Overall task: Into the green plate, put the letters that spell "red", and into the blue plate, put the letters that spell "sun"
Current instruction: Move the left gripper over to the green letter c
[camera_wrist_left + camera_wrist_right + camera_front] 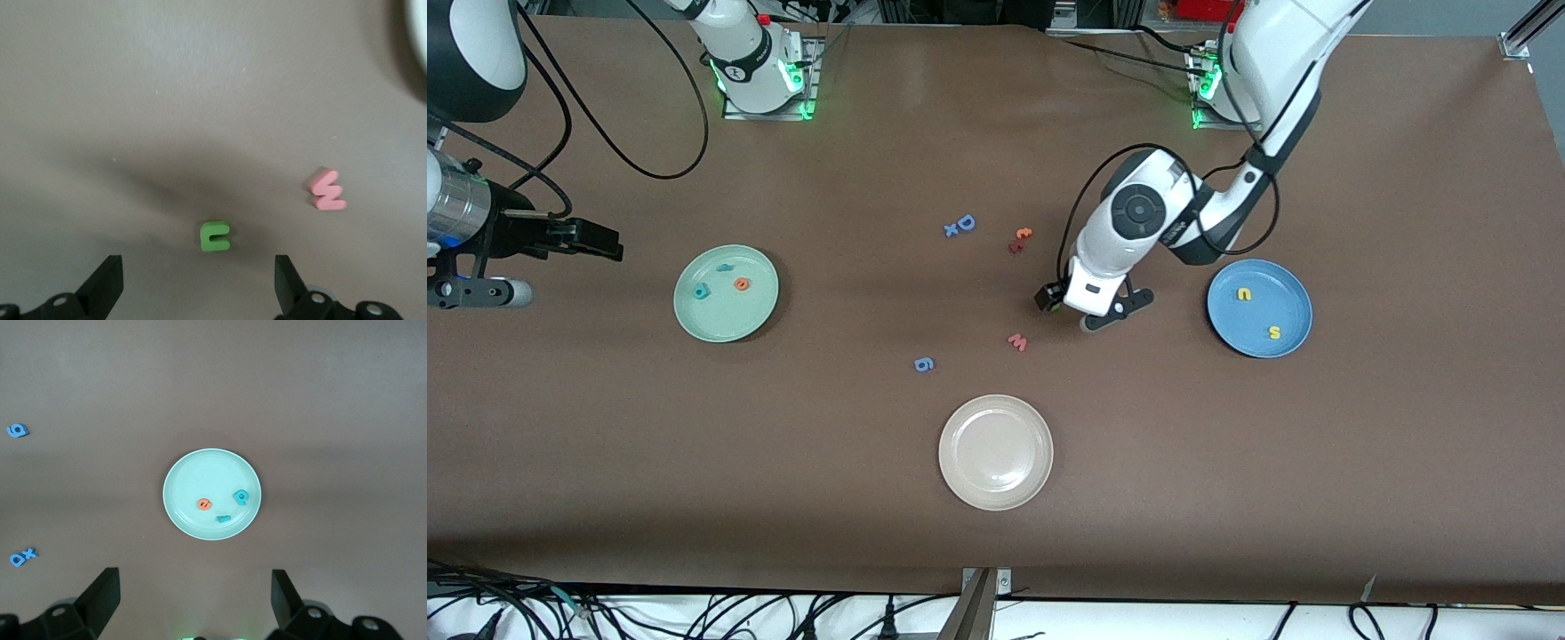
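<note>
The green plate holds the teal "r", the teal "d" and the orange "e". In the blue plate lie the yellow "u" and the yellow "s". The green "n" lies on the table just ahead of my left gripper, which hangs low and open with nothing between its fingers. The arm hides the "n" in the front view. My right gripper waits high up, open and empty, beside the green plate.
A red "w" lies close to the "n". A blue "D" with a small "x", an orange-and-red letter pair and a blue "g" lie mid-table. A beige-white plate sits nearer the front camera.
</note>
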